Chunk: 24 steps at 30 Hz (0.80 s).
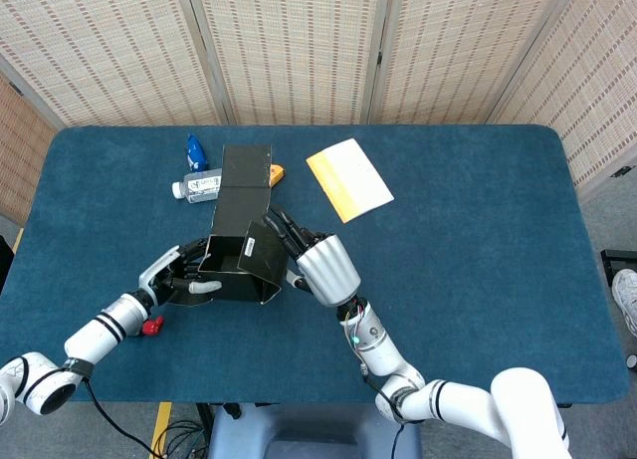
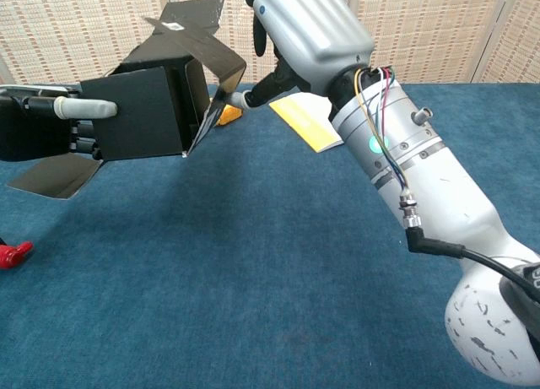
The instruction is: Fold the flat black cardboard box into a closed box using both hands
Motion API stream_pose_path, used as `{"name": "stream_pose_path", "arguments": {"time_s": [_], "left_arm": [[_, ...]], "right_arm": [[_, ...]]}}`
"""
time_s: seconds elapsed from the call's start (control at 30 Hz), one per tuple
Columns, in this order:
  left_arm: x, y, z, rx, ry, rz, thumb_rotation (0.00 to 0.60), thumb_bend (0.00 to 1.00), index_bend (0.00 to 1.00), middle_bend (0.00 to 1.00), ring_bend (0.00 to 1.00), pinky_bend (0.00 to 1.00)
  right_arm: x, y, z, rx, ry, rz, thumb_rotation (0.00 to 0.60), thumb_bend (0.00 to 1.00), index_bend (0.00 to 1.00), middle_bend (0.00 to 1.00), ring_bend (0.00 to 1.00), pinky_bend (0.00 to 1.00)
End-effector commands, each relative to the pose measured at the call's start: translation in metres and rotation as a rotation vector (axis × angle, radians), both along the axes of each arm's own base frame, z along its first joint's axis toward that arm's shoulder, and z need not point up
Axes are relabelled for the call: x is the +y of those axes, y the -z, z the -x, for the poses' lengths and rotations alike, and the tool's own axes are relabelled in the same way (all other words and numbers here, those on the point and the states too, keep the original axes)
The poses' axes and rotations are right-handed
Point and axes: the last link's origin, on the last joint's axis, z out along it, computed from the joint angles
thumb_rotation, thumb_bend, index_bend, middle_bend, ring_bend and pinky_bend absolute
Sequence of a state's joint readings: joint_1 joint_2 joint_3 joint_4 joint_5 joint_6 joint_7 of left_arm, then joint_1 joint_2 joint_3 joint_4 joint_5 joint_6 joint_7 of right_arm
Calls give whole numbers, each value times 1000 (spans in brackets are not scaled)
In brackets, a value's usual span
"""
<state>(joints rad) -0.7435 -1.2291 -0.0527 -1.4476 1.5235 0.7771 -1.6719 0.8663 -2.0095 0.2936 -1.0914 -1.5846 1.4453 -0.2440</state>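
Observation:
The black cardboard box [image 1: 239, 245] [image 2: 148, 110] is half formed and held above the blue table [image 1: 478, 280]. My left hand [image 1: 184, 277] [image 2: 51, 123] grips its left side, thumb across the front panel. My right hand [image 1: 317, 265] [image 2: 304, 26] presses its fingers against the right flap [image 1: 261, 258] [image 2: 207, 64], which is tilted up and inward over the box opening. The long lid panel [image 1: 242, 185] stretches away towards the table's far side. A loose flap [image 2: 52, 175] hangs below my left hand.
A clear bottle with a white cap [image 1: 197, 175] lies at the back left. A yellow object [image 1: 276, 174] [image 2: 229, 112] peeks out behind the box. A yellow and white booklet [image 1: 348, 178] [image 2: 308, 123] lies at the back centre. A small red item [image 1: 151, 327] [image 2: 13, 254] sits near my left wrist.

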Motion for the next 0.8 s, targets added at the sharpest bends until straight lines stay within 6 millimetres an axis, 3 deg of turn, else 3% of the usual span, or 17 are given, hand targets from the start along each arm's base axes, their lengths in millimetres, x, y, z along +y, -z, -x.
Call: {"name": "stream_pose_path", "arguments": {"time_s": [0.03, 0.3, 0.53, 0.8], "left_arm": [[-3, 5, 0, 22, 29, -4, 600, 88, 245, 316, 627, 624], [-3, 17, 3, 88, 81, -18, 600, 87, 245, 315, 627, 624], [-6, 29, 10, 167, 136, -36, 600, 88, 235, 303, 627, 622], [-13, 49, 18, 199, 165, -59, 600, 88, 232, 301, 627, 501]], "right_arm": [[-1, 2, -3, 11, -12, -9, 600, 0, 0, 84, 565, 866], [1, 20, -4, 119, -65, -39, 600, 25, 0, 177, 607, 888], [1, 39, 8, 221, -102, -60, 600, 62, 45, 220, 638, 902], [2, 64, 24, 343, -131, -94, 600, 90, 73, 246, 651, 912]]}}
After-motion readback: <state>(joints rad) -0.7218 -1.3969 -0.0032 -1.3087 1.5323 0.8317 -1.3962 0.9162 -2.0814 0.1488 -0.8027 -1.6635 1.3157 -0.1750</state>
